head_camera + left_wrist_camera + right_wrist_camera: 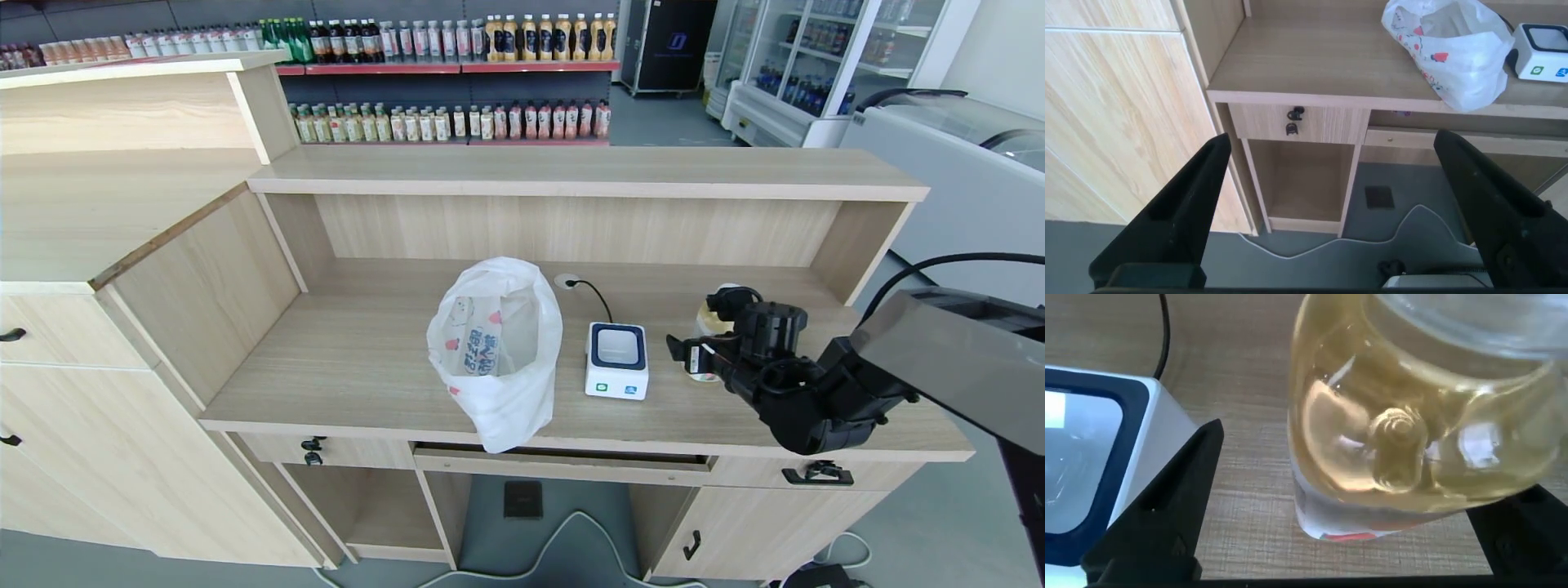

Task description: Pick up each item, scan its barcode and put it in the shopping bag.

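Note:
A clear bottle of pale yellow drink stands on the wooden counter, just right of the white barcode scanner. My right gripper is open around the bottle, one finger on each side. In the right wrist view the bottle sits between the spread fingers, with a gap on the scanner side. The white shopping bag stands open left of the scanner with printed packs inside. My left gripper hangs open and holds nothing, low in front of the counter, left of the bag.
A black cable runs from the scanner to a round white grommet in the counter top. A raised shelf overhangs the back of the counter, and a tall side panel closes its left end. Drawers with keys sit under the front edge.

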Controlling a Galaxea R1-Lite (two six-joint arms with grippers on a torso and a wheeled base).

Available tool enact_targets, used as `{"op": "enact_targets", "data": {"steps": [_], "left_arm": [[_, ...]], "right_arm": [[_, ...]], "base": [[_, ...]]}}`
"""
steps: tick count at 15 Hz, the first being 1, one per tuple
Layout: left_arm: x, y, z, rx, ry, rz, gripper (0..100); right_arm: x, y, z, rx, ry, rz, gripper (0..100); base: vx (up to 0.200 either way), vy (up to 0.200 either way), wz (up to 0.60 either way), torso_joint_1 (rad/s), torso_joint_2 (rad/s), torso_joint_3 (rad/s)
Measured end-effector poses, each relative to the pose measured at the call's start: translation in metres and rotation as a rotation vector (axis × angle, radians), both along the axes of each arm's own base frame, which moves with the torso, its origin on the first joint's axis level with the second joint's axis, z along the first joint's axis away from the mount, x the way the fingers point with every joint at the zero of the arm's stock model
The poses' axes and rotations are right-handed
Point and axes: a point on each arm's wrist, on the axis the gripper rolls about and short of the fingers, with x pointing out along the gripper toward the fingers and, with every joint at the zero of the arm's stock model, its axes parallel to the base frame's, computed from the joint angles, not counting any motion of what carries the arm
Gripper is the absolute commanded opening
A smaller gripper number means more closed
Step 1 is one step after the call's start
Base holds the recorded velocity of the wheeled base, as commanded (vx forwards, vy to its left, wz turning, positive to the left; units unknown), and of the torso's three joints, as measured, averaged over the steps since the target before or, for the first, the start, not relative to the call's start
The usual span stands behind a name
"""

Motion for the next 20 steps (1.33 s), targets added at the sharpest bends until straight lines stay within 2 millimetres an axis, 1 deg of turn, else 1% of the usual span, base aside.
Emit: {"op": "enact_targets", "data": {"steps": [2,3,6,11,14,16,17,18,19,20], "left_arm": [[0.000,0.000,0.000,0.000,0.000,0.000,100],[0.000,0.000,0.000,0.000,0.000,0.000,100],[0.000,0.000,0.000,0.000,0.000,0.000,100],[0.000,0.000,0.000,0.000,0.000,0.000,100],[0.000,0.000,0.000,0.000,0.000,0.000,100],[0.000,0.000,0.000,0.000,0.000,0.000,100],[0.000,0.000,0.000,0.000,0.000,0.000,100],[0.000,0.000,0.000,0.000,0.000,0.000,100],[0.000,0.000,0.000,0.000,0.000,0.000,100],[0.000,0.000,0.000,0.000,0.000,0.000,100]], "right_arm": [[0.004,-0.001,-0.002,-0.012,-0.004,0.053,100],[0.006,-0.003,-0.003,-0.024,-0.006,0.085,0],[0.012,-0.014,-0.005,-0.049,-0.010,0.154,0],[0.024,-0.018,0.004,-0.136,-0.038,0.164,0],[0.020,-0.024,0.000,-0.151,-0.021,0.160,0],[0.015,-0.030,0.003,-0.124,-0.003,0.145,0],[0.012,-0.031,0.010,-0.084,0.013,0.135,0],[0.008,-0.031,0.023,-0.034,0.033,0.125,0],[0.002,-0.031,0.039,0.014,0.043,0.124,0],[-0.007,-0.032,0.063,0.072,0.055,0.136,0]], "base": [[0.000,0.000,0.00,0.000,0.00,0.000],[0.000,0.000,0.00,0.000,0.00,0.000],[0.000,0.000,0.00,0.000,0.00,0.000],[0.000,0.000,0.00,0.000,0.00,0.000],[0.000,0.000,0.00,0.000,0.00,0.000],[0.000,0.000,0.00,0.000,0.00,0.000],[0.000,0.000,0.00,0.000,0.00,0.000],[0.000,0.000,0.00,0.000,0.00,0.000],[0.000,0.000,0.00,0.000,0.00,0.000],[0.000,0.000,0.00,0.000,0.00,0.000]]}}
